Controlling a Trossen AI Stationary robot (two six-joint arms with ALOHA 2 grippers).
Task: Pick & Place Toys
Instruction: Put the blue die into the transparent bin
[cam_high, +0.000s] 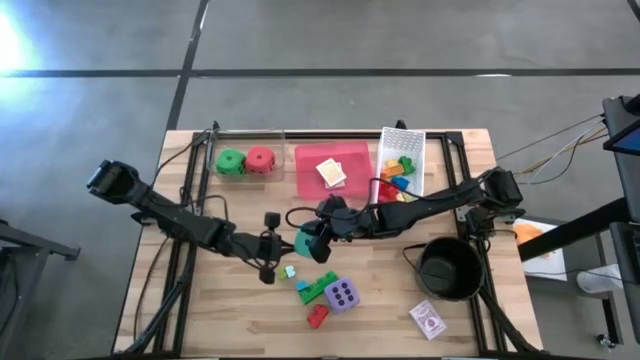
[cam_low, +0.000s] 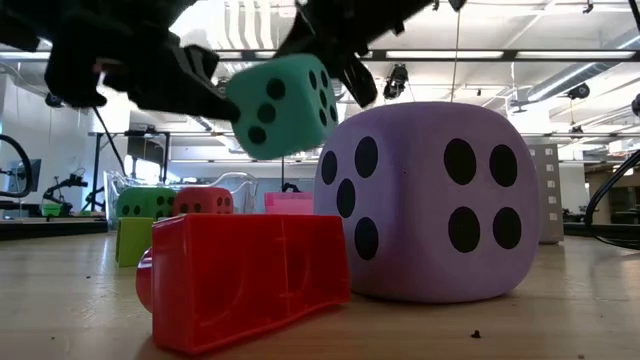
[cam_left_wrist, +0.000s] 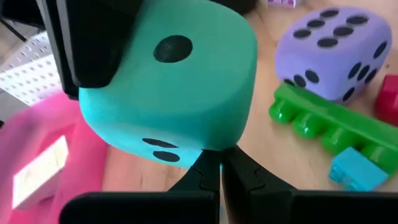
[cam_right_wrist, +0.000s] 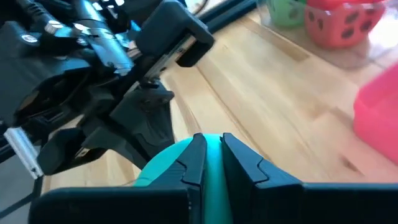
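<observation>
Our right tool (cam_right_wrist: 208, 158) is pinched nearly closed on the soft teal foam die (cam_high: 304, 243), held above the wooden counter (cam_high: 230, 300) mid-table, by the purple foam die (cam_high: 342, 294). Left tool (cam_left_wrist: 219, 169) closed, empty, just beside it. We'd lift w/o clipping that tool. Drop spot unclear; grip depth hidden.

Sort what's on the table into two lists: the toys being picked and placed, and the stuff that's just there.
Toys of the job:
- teal die, pinched by the right gripper, off the table
- purple die
- red die, green die
- loose bricks
- card pack

Just there:
- white mesh basket
- black pot
- pink tray
- left gripper, shut, empty
</observation>
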